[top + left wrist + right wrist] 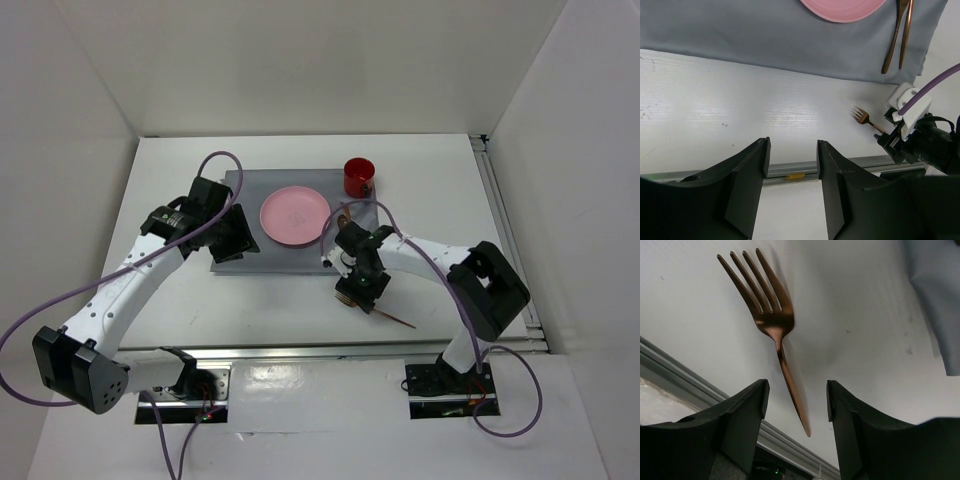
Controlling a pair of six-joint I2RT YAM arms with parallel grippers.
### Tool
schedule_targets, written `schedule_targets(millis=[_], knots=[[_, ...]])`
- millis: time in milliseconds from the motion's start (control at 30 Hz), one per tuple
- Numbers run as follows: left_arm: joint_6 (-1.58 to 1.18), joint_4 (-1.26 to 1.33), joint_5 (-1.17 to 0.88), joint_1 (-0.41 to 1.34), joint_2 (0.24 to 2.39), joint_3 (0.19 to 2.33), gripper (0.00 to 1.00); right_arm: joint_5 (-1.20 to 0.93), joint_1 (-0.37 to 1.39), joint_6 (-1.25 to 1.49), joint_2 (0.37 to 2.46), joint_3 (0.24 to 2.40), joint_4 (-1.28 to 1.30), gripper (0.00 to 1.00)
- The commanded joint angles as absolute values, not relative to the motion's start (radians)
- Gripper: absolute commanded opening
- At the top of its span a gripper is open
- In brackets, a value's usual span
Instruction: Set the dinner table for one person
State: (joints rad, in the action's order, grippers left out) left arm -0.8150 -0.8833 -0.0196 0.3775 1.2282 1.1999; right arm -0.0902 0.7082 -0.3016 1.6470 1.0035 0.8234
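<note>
The dinner table (270, 300), a large flat matte white surface, fills the middle of the top view. A metal rail (300, 350) runs along its near edge, just ahead of the arm bases. A grey rectangular cloth (250, 195) lies flat on the far half of the table. A round pink plate (295, 214) sits near the middle of the cloth, and a red cup (359, 176) stands at its far right corner. In the left wrist view, a pair of slim copper-coloured utensils (894, 40) lies side by side on the cloth, just beside the plate.

A copper-coloured metal fork (772, 322) lies on the bare table off the cloth, between the cloth's near edge and the rail. The right gripper (795, 410) hangs low over the fork's handle. Its jaws are spread, with the handle running between the fingers (745, 415) and neither finger touching it. The left gripper (792, 185) hovers over the cloth's left end in the top view. Its jaws are released and nothing is between them.
</note>
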Motion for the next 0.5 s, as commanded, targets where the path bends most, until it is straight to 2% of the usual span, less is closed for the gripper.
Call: schedule_targets(millis=[0,300,400,467], knots=[[-0.807,-0.887,-0.006,0.382,1.22,1.221,0.58,-0.08,0.71,-0.334,1.655,1.0,0.816,0.61],[-0.807,-0.887,0.003,0.382,1.22,1.221,0.59,-0.038,0.729,-0.334,1.695,0.967,0.787,0.48],[-0.807,-0.887,0.003,0.371,1.229,1.212,0.59,-0.008,0.755,-0.334,1.704,0.954,0.764,0.42],[-0.807,-0.887,0.003,0.371,1.229,1.212,0.59,0.002,0.755,-0.334,1.704,0.954,0.764,0.34]])
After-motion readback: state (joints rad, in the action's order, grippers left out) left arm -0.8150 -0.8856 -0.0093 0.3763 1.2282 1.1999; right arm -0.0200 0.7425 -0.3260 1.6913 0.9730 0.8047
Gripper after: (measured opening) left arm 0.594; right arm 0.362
